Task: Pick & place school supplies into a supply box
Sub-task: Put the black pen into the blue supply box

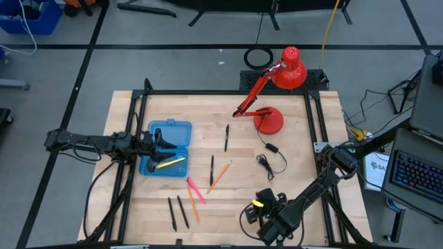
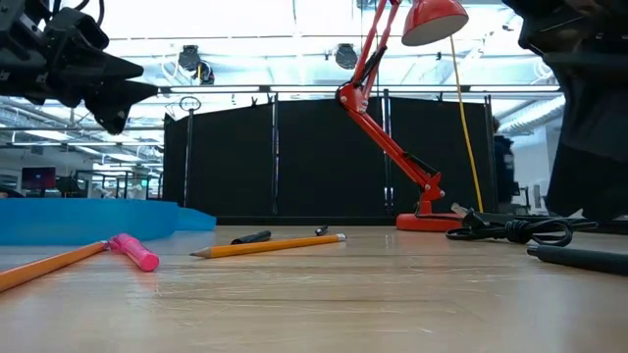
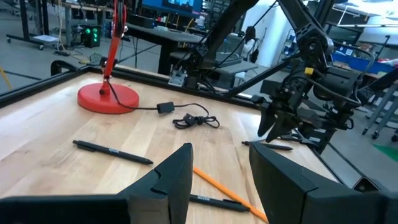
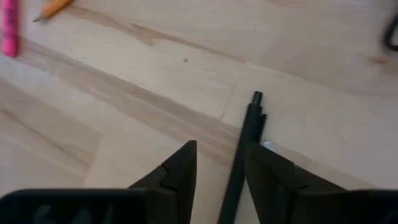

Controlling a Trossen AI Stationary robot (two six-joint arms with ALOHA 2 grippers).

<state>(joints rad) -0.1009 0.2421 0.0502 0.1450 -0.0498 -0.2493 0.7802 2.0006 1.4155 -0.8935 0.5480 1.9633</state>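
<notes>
The blue supply box lies open at the table's left with a yellow marker inside. My left gripper hovers level over the box, open and empty. Loose school supplies lie mid-table: black pens, two orange pencils, a pink marker and two more black pens. Near the table's front right, my right gripper slants down, open, its fingers on either side of a black pen that lies flat on the wood. My right gripper straddles the black pen from above, slanting, with the fingers along the pen rather than across it. The pen's shaft runs close beside one finger. I cannot tell whether it touches that finger. The pen rests on the table.
A red desk lamp stands at the far right of the table, its black cable coiled between it and my right gripper. Black frame rails border the tabletop. Bare wood lies between the box and the scattered pens.
</notes>
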